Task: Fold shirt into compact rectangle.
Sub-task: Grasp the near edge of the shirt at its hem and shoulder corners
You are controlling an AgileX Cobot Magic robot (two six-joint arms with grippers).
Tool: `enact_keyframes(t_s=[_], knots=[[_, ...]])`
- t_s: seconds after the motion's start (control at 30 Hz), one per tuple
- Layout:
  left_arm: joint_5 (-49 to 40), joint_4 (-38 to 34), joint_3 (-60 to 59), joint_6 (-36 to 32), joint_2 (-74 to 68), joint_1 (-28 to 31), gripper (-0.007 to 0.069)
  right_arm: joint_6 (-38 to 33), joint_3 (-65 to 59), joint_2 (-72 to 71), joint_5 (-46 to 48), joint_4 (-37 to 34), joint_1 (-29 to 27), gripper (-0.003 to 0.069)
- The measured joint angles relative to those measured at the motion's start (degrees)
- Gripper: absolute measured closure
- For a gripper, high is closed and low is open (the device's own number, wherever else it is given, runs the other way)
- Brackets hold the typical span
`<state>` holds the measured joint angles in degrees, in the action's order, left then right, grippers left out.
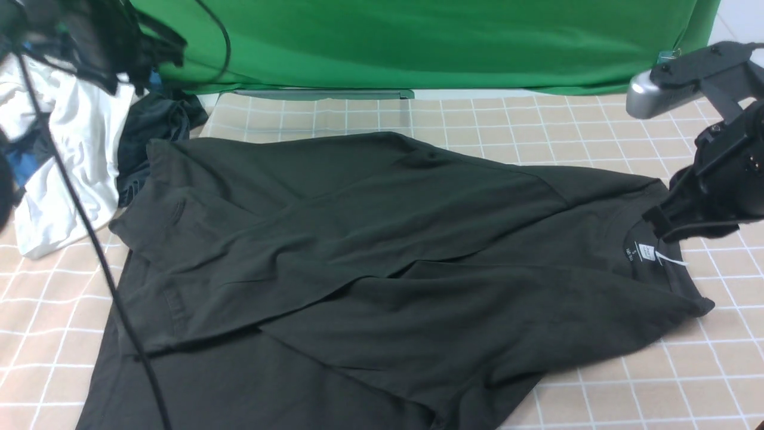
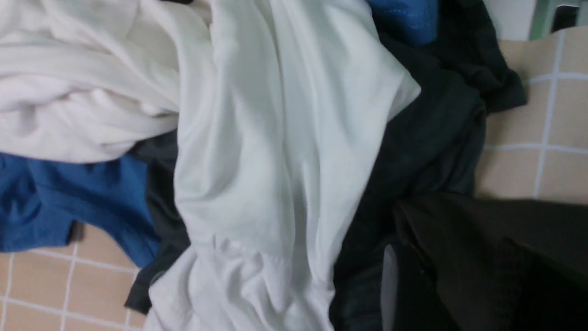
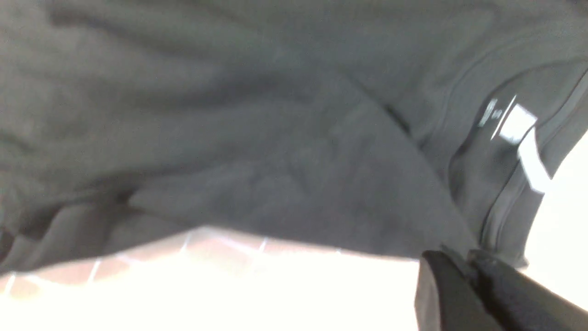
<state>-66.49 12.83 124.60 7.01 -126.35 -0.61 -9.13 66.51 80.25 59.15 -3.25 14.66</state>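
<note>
Black right pincer (image 1: 656, 222), silver camera (image 1: 647, 95), black cable (image 1: 89, 227)

The shirt (image 1: 382, 239) is seen as matt black cloth; the checked table cover (image 1: 537, 119) is seen as smooth.

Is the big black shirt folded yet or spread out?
Partly folded: the shirt has both sides lapped over its middle, but lies long, not compact.

Part of shirt (image 1: 358, 239) past front view's bottom edge; neck label (image 1: 646, 249) illegible.
</note>
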Motion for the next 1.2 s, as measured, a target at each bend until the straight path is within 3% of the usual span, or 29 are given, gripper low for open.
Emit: enact_keyframes(t_s=[0.13, 0.27, 0.3, 0.57, 0.7, 0.83, 0.93, 1.1, 1.2], knots=[[-2.05, -5.97, -4.57, -2.98, 7.64, 0.03, 0.0456, -0.05, 0.0, -0.11, 2.51, -0.02, 0.0, 0.0554], [-2.6, -10.89, -21.56, -4.24, 20.55, 0.03, 0.0589, -0.12, 0.0, -0.11, 2.95, -0.02, 0.0, 0.0549], [-2.63, -10.9, -22.51, -4.24, 21.24, 0.03, 0.0592, -0.12, 0.0, -0.11, 2.95, -0.02, 0.0, 0.0548], [-1.9, -12.37, -65.82, 1.36, 48.69, 0.03, 0.0606, -0.22, 0.0, -0.11, 0.0, -1.32, 0.0, 0.0536], [-0.05, -12.83, -79.93, 1.63, 55.99, 0.03, 0.0594, -0.82, 0.0, -0.11, -0.78, -3.21, 0.0, 0.0536], [3.69, -12.36, -89.7, 1.63, 59.91, 0.03, 0.0496, -2.14, 0.0, -0.11, -2.04, -4.56, 0.0, 0.0536], [6.73, -12.36, -94.37, 1.56, 60.13, 0.03, 0.0371, -2.93, 0.0, -0.11, -2.99, -5.0, 0.0, 0.0536], [9.17, -12.5, -94.96, 0.28, 57.15, 0.03, 0.016, -3.1, 0.0, -0.11, -4.33, -5.4, 0.0, 0.0536], [9.4, -12.83, -94.96, -0.44, 53.67, 0.03, 0.0083, -3.1, 0.0, -0.11, -4.95, -5.44, 0.0, 0.0536]])
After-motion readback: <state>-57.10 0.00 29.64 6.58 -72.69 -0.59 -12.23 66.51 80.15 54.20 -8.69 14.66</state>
